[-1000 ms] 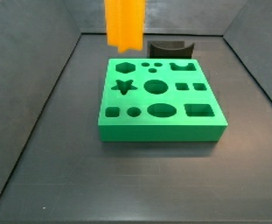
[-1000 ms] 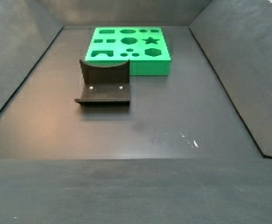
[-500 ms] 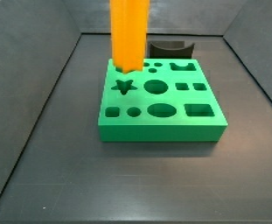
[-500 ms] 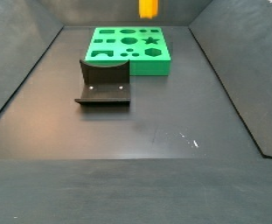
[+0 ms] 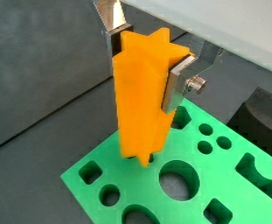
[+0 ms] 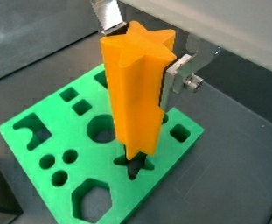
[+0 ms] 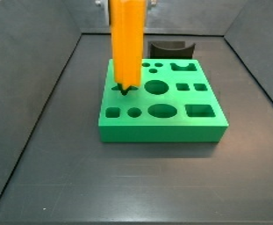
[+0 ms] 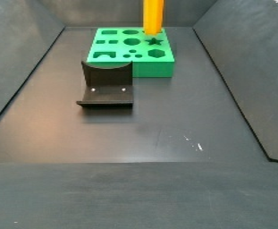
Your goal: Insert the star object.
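One relation governs what we do next: the star object (image 5: 145,96) hangs straight down from the end effector (image 5: 149,54), its long axis upright, so the star-shaped hole must lie directly under the bar's lower tip. In a wrist view we see the silver fingers (image 5: 177,81) closed on the upper part of the orange bar, with its tip low over the green block (image 5: 108,184), beside a round hole. In a wrist view from the opposite side, the bar's tip (image 6: 135,159) meets the dark star-shaped hole (image 6: 132,166), whose points show around it; whether it has entered we cannot tell. In a side view the bar (image 7: 125,44) stands nearly vertical, perhaps tilted slightly, its foot at the star hole (image 7: 125,89) near the block's left edge; the end effector is cut off at the frame's top. In a side view facing the fixture (image 8: 106,84), the bar (image 8: 153,17) rises near the block's right edge. We judge that a straight descent is needed, ridges aligned.
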